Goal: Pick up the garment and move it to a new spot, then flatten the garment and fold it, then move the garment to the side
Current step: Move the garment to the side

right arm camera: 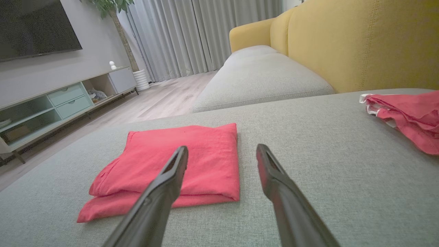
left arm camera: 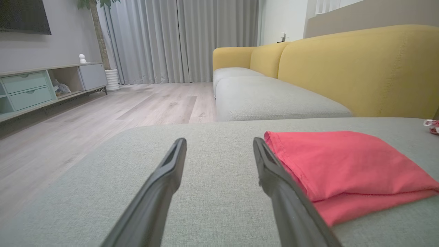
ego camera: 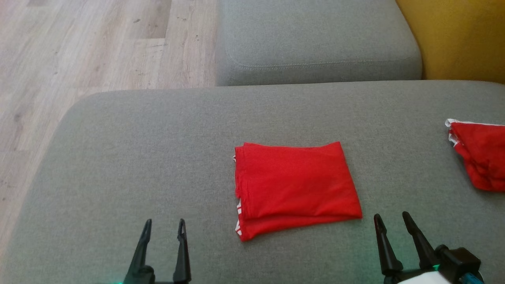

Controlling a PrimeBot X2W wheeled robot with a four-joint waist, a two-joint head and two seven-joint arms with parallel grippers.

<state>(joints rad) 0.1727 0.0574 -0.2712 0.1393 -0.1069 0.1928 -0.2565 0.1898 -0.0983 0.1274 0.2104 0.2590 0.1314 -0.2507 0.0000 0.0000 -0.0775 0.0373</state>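
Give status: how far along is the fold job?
Done: the garment lies folded in a neat rectangle in the middle of the cushion. In hand: nothing. The left gripper and right gripper are both open and empty, short of the cloth. Left: moving the garment to the side. A second red cloth lies bunched on the robot's right.
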